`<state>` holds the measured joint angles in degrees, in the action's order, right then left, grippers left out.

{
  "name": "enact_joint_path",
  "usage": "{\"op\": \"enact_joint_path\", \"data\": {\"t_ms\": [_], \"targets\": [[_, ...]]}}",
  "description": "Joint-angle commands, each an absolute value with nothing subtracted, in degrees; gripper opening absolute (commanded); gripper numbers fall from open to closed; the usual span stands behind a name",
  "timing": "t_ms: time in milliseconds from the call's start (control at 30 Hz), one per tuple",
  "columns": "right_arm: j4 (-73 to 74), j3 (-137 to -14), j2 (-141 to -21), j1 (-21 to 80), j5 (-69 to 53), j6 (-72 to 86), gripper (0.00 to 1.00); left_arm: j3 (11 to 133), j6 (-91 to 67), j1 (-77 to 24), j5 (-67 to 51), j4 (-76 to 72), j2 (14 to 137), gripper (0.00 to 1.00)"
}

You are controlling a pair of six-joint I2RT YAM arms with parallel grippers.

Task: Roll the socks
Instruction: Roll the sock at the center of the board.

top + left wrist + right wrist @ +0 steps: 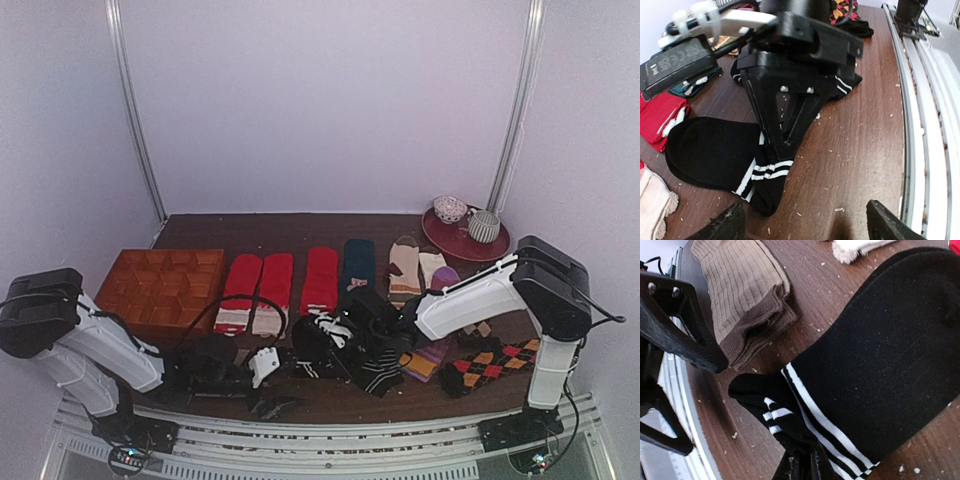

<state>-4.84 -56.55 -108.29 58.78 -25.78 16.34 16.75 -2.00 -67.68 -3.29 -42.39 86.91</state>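
— Left gripper (262, 366), seen from above: where is it?
— Low in the frame, left of centre, near the table's (300, 225) front edge. I cannot tell how its jaws stand from up here. The right gripper (345, 335) reaches into the middle of the frame, down on the black sock (315, 332). The striped sock (378, 376) lies just right of that and slightly lower.
— And the left wrist view?
— The left gripper's fingers (725, 225) show along the bottom edge, spread wide with nothing between them. The right gripper (786, 150) fills the upper middle, its tips closed on the black sock (710, 150) beside the white cuff bands. That sock lies flat at centre left. The striped sock (850, 85) peeks out behind, right of centre near the top.
— Right wrist view?
— The right gripper (805, 467) is at the bottom edge, pinched together on the banded cuff of the black sock (890, 340), which spreads across the right half. A tan sock (740, 290) lies in the upper left, apart from it. The left gripper's fingers (685, 335) stand spread at the left edge.
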Motion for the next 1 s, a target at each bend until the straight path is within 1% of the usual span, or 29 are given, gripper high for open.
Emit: {"op": "enact_joint_path", "data": {"t_ms": [0, 100, 267, 300, 333, 400, 433, 500, 600, 733, 967], "targets": [[4.8, -55.6, -111.0, 57.8, -33.3, 22.9, 0.08, 19.0, 4.4, -67.9, -2.7, -45.5, 89.7, 0.80], [5.5, -55.6, -112.2, 57.6, -35.5, 24.3, 0.08, 20.1, 6.7, -67.9, -1.6, -47.1, 91.3, 0.78], [7.0, -55.2, -113.3, 57.5, -36.1, 24.6, 0.08, 19.6, 9.8, -67.9, 1.4, -51.6, 92.3, 0.78], [7.1, -55.1, -113.3, 57.3, -36.2, 24.6, 0.08, 19.2, 11.0, -67.9, 1.1, -53.3, 92.6, 0.75], [7.1, -55.0, -113.2, 57.2, -36.3, 24.6, 0.08, 18.9, 11.7, -67.9, 0.4, -54.6, 92.8, 0.69], [6.8, -54.8, -113.2, 57.1, -36.4, 24.7, 0.08, 20.2, 14.0, -67.9, -2.7, -53.6, 94.1, 0.45], [6.7, -54.7, -113.2, 57.1, -36.3, 24.7, 0.08, 21.4, 14.4, -67.9, -3.5, -51.9, 95.1, 0.42], [6.6, -54.3, -113.3, 56.9, -36.3, 24.7, 0.08, 22.9, 14.5, -67.9, -4.8, -51.2, 97.2, 0.44], [6.0, -53.6, -113.1, 56.7, -36.3, 24.9, 0.08, 21.7, 13.8, -67.9, -6.9, -53.8, 98.4, 0.46], [5.6, -52.8, -112.9, 56.5, -36.1, 24.8, 0.08, 21.4, 13.4, -67.9, -5.0, -53.9, 99.4, 0.50], [5.7, -52.6, -113.1, 56.5, -36.3, 24.7, 0.08, 23.3, 13.3, -67.9, -2.7, -51.2, 101.4, 0.50]]}}
